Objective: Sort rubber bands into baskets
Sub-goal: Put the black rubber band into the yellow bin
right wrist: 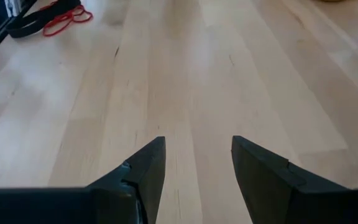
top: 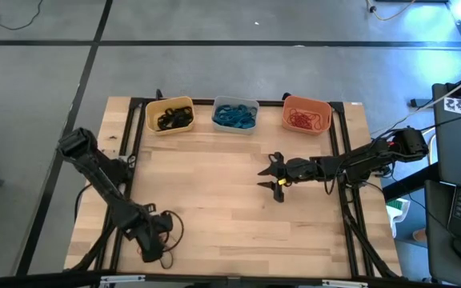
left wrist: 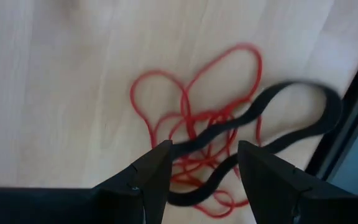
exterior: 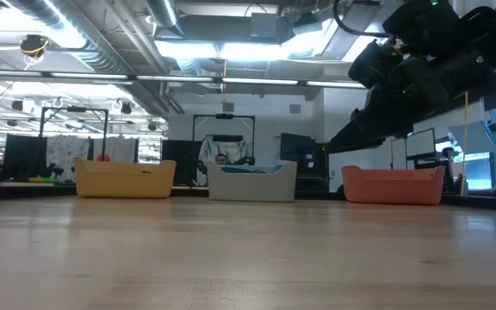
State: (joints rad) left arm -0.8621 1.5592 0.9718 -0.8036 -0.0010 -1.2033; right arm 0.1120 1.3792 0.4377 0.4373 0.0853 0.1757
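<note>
Near the table's near-left corner, a small tangle of thin red-orange rubber loops (left wrist: 194, 134) lying flat on the pale wooden tabletop (top: 222, 192), crossed by one wider black rubber band (left wrist: 272, 118); both apart from the sorted lots. Directly above that tangle, left gripper (left wrist: 201, 171), fingers spread, nothing between them, black band's strand passing under the gap. Over the table's right-centre, right gripper (top: 277, 178), fingers likewise parted and empty, pointing along bare wood; tangle visible far off in its wrist view. Along the far edge, three small rounded plastic tubs in a row: yellow basket (top: 151, 112) holding black bands, pale grey basket (top: 234, 102) holding blue, orange basket (top: 305, 101) holding red-orange. Handling, as judged: very light, limp, stretchy, somewhat grippy on wood; no risk of breakage, but prone to snagging neighbours. Red loops interlaced, so likely to lift as a clump, black band dragged along. Best hold probably on the black band's outer loop, clear of the red strands, pinched low against the wood; red cluster then taken at its dense knot. Thin strands liable to slip out if pinched off-centre.
</note>
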